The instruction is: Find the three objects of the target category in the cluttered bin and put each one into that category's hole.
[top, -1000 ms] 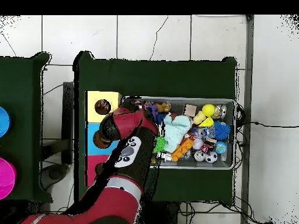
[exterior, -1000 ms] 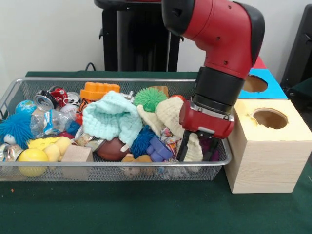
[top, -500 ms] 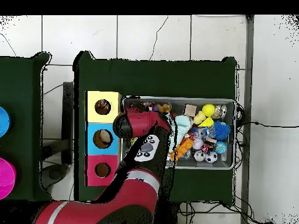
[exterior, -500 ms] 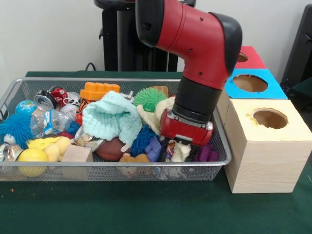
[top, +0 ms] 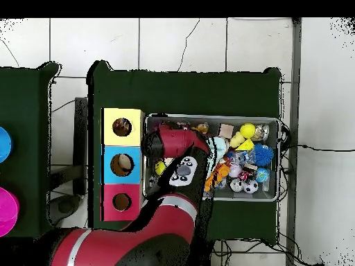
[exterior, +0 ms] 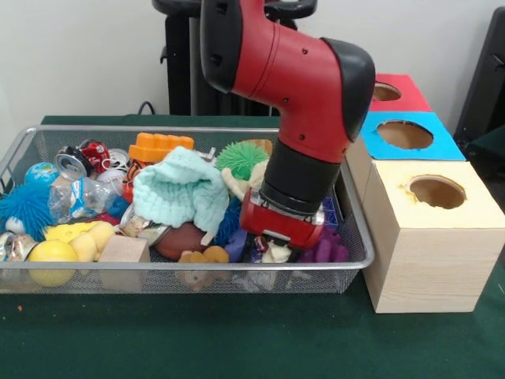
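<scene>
The arm [exterior: 292,87] is buried low in the bin [exterior: 16,150], its red wrist pressed down among the toys at the end nearest the boxes. From where I stand the worry is plain: it could shove the pile rather than pick from it. The mint knit hat [exterior: 183,189] sits just beside the wrist, and a cream knitted thing [exterior: 276,253] pokes out right under it; either could snag and get dragged along, or the purple toy [exterior: 325,249] could ride up with it and end in the wrong hole. Pushing harder might also jam against the mesh floor or nudge the bin on the worktop [exterior: 237,339].

The end effector [exterior: 272,246] is spread wide, but with the wrist and the clutter in the way I cannot tell whether it grips anything. It seems to touch the cream knit, no more than that.

The target category isn't shown, so I can't say which pieces count. The knits lie mid-bin and under the wrist. The holes wait in the wooden box [exterior: 434,237], the blue box [exterior: 406,136] and the red box [exterior: 394,91], just beside the bin. Overhead, the arm covers that end of the bin.
</scene>
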`<state>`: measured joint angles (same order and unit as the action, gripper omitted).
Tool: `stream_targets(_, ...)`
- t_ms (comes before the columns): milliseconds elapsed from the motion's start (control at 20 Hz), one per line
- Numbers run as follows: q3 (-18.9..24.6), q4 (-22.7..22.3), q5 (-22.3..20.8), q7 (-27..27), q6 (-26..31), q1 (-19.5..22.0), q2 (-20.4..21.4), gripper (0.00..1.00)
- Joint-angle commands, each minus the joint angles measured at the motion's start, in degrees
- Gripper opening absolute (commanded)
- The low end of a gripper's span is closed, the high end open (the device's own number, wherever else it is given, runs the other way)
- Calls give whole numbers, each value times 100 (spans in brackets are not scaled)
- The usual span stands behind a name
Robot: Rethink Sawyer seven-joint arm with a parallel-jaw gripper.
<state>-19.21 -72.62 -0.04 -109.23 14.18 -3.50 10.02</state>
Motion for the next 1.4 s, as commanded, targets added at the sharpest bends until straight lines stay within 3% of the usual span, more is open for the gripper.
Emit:
stream_targets(50, 1150, 293, 391, -175, 1945, 893, -840, 100)
stream_targets(100, 1197, 308, 424, -173, 2095, 927, -844, 100)
stream_targets(150, 1244, 324, 457, -172, 2246, 961, -847, 0)
stream_targets(450, 1426, 635, 410, 127, 3124, 1100, -896, 0)
stream_targets(550, 1567, 623, 315, 329, 2904, 1194, -864, 0)
stream_targets(600, 1426, 627, 161, 244, 2523, 1092, -818, 0)
stream_targets(700, 839, 602, -192, -301, 1695, 683, -680, 0)
stream_targets(750, 330, 638, -408, -702, 1291, 351, -655, 0)
stream_targets(850, -980, 747, -808, -1622, 474, -419, -745, 0)
stream_targets(950, -2208, 617, -897, -2425, -82, -1069, -950, 0)
stream_targets(1150, -3870, 31, -304, -3271, -896, -1910, -1609, 0)
stream_targets(1300, -4678, -302, 270, -3405, -1188, -2248, -2044, 0)
stream_targets(1400, -4922, -433, 545, -3382, -1275, -2336, -2195, 0)
